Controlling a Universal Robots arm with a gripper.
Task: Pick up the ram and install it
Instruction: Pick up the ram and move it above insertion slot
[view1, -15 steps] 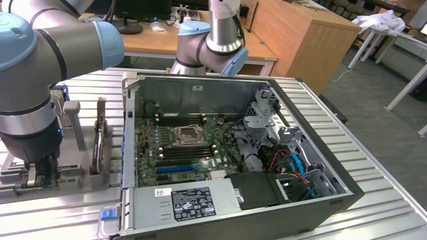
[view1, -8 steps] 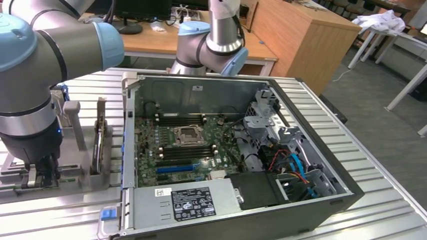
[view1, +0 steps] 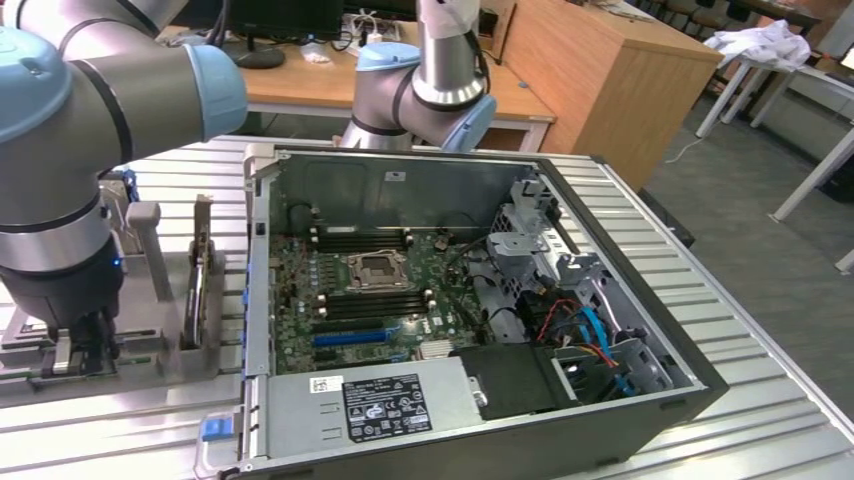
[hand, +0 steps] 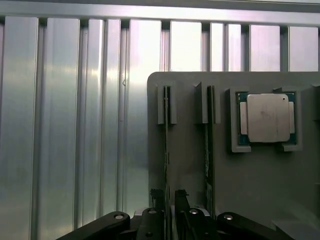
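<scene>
Over the grey holder tray (hand: 190, 150), the jaws (hand: 170, 200) pinch the upright ram (hand: 166, 150); no writing legible.

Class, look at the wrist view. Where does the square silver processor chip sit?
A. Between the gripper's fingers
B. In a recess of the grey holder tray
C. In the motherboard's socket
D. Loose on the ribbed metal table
B: the processor chip lies in a square recess of the grey holder tray, beside the slots holding upright RAM sticks.

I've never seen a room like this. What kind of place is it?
Probably a robot lab or workshop. A grey robot arm with blue joints works at a ridged metal table beside an open black computer case, with wooden desks behind.
</scene>
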